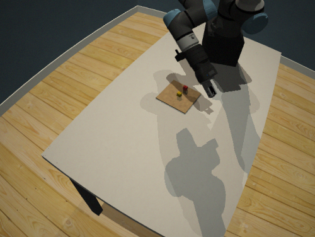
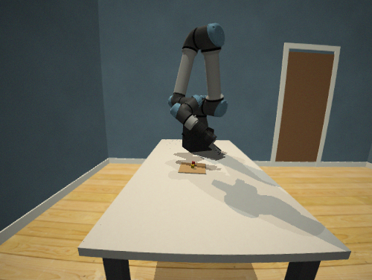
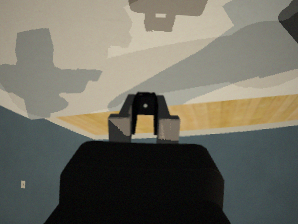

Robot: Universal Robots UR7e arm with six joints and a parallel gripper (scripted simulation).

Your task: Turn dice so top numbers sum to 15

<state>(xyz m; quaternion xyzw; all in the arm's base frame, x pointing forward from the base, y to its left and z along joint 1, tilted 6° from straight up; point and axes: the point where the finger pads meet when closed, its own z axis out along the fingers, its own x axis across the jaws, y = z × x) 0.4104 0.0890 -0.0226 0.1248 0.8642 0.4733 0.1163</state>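
Observation:
The brown mat lies on the table. A red die and a yellow die sit apart on it; their top numbers are too small to read. My gripper is shut on a black die, held between the fingertips, with one white pip facing the wrist camera. The gripper is strongly tilted and is above the table, beside the mat, to its right in the top and exterior views. The mat is out of the wrist view.
The white table carries large arm shadows, some across the mat. The robot's black base stands behind the gripper at the table's far end. The wrist view shows a table edge, wooden floor and blue wall.

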